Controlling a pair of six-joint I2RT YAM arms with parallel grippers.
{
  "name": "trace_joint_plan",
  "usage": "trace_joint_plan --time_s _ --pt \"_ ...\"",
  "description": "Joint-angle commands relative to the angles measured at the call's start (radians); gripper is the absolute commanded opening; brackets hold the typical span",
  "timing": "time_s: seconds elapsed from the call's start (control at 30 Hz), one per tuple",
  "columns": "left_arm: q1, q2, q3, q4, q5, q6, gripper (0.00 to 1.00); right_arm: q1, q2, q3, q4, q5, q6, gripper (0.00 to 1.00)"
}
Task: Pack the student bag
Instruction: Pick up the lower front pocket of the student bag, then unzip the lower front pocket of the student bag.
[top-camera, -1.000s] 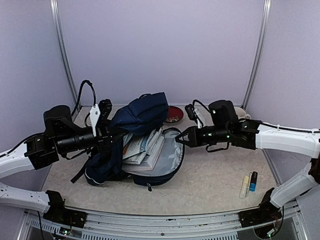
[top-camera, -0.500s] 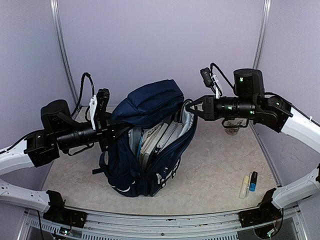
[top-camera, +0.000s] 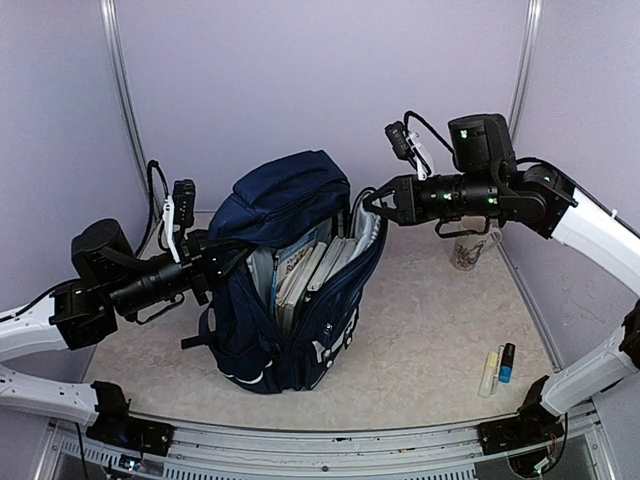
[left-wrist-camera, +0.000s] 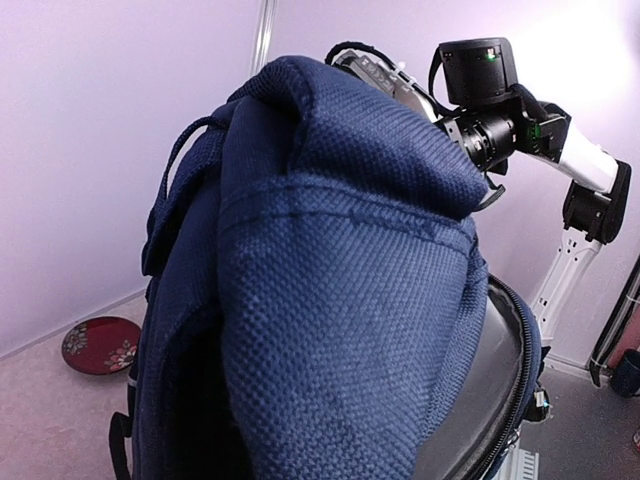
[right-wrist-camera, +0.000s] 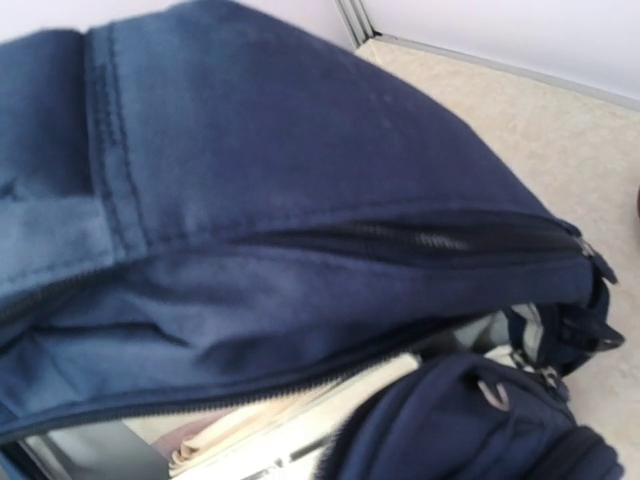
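The student bag (top-camera: 290, 205), navy blue, stands upright in the middle of the table with its main compartment unzipped. Books and papers (top-camera: 300, 272) stand on edge inside it. My left gripper (top-camera: 222, 258) is shut on the fabric at the bag's left side. In the left wrist view the navy cloth (left-wrist-camera: 340, 300) fills the middle of the frame and hides the fingers. My right gripper (top-camera: 372, 203) is shut on the top rim of the opened front panel. The right wrist view looks down on the bag (right-wrist-camera: 250, 150) and page edges (right-wrist-camera: 300, 420); its fingers are hidden.
A white patterned mug (top-camera: 467, 250) stands at the back right under the right arm. Two markers (top-camera: 497, 366) lie near the front right. A red bowl (left-wrist-camera: 100, 345) sits on the table behind the bag. Metal frame posts (top-camera: 125, 100) stand in the back corners.
The bag went from lying open and flat to standing upright, lifted by both grippers. The right gripper rose with the flap's rim; the left gripper rose slightly.
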Motion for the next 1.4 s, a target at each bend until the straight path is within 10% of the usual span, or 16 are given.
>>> trace_joint_plan --time_s 0.0,0.53,0.93,1.13,1.37 --pt "-0.01 -0.031 0.033 0.004 -0.043 0.001 0.0 0.041 -0.029 0.196 0.174 0.06 -0.102 0.0" --pt "-0.025 0.054 0.177 -0.012 -0.026 0.066 0.0 0.073 -0.033 0.339 0.095 0.12 -0.195 0.0" --pt "-0.015 0.116 0.166 0.027 -0.067 0.083 0.0 0.073 -0.117 0.123 0.103 0.178 -0.222 0.01" --pt "0.051 0.094 0.094 0.034 -0.084 0.035 0.0 0.07 -0.127 0.053 0.019 0.179 -0.231 0.43" --pt "0.108 0.026 0.011 0.03 -0.151 0.033 0.0 -0.012 -0.239 -0.013 0.01 0.213 -0.28 0.68"
